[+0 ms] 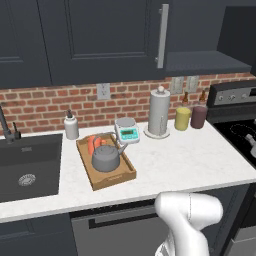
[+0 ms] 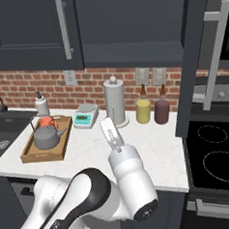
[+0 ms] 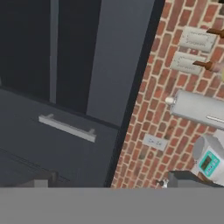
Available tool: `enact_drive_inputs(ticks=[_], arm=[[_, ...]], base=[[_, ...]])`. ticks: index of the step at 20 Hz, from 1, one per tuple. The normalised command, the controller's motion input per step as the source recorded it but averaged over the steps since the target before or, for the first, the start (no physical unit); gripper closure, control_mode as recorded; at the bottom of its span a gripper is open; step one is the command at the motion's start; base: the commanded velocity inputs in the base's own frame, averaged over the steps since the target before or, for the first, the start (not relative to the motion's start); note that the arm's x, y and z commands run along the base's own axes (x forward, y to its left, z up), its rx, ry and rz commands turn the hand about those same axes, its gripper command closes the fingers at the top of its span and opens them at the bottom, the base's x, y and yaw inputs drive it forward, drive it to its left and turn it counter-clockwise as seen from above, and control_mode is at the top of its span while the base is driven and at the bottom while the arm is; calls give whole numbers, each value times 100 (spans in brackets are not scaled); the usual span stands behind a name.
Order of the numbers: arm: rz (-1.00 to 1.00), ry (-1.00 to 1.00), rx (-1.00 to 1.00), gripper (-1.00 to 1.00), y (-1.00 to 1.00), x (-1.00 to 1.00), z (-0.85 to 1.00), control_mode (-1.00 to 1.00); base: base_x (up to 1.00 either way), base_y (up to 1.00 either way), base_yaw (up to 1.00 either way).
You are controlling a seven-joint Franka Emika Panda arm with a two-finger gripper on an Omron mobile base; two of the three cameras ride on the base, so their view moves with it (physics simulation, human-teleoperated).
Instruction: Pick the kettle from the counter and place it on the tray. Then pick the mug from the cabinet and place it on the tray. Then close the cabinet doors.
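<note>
A brick-backed kitchen wall runs behind the white speckled worktop [image 1: 185, 162], with a dark sink at its left end and a black stove at its right. Near the worktop's left part, beside the sink, sits the tray [image 1: 120, 179]; the kettle [image 1: 106, 158] stands on it, and the mug [image 1: 94, 143] stands on it too, just behind the kettle toward the back edge. Both placements look done, so what remains is the closing of the cabinet doors.

The cabinet [image 2: 131, 52] hangs above the back edge of the worktop. Its left door [image 1: 100, 37] faces the room with its bar handle upright and looks closed or close to it. Its right door [image 2: 192, 57] stands swung out toward the robot, seen edge-on above the worktop's right end, next to the stove.

The end effector [image 2: 111, 134] hangs over the middle of the worktop, well in front of the cabinet and below its shelf, jaws released wide and holding nothing. The open door lies up and to its right; the door's long axis is vertical, and its broad face is turned sideways. In my judgement the coming move means rising, getting to the outer side of that door and pushing it leftward and back toward the wall. The hand view is rolled, looking at dark door panels and brick.
</note>
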Motion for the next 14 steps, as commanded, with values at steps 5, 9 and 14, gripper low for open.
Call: enact_drive_inputs(ticks=[5,9,14], arm=[[3,-12,0,-100,-35,-1,-7,-100],[1,0,1,-100,-49,5,0,-100],[3,0,0,-100,-56,0,-3,-100]], base=[[0,0,0],[0,0,0],[0,0,0]])
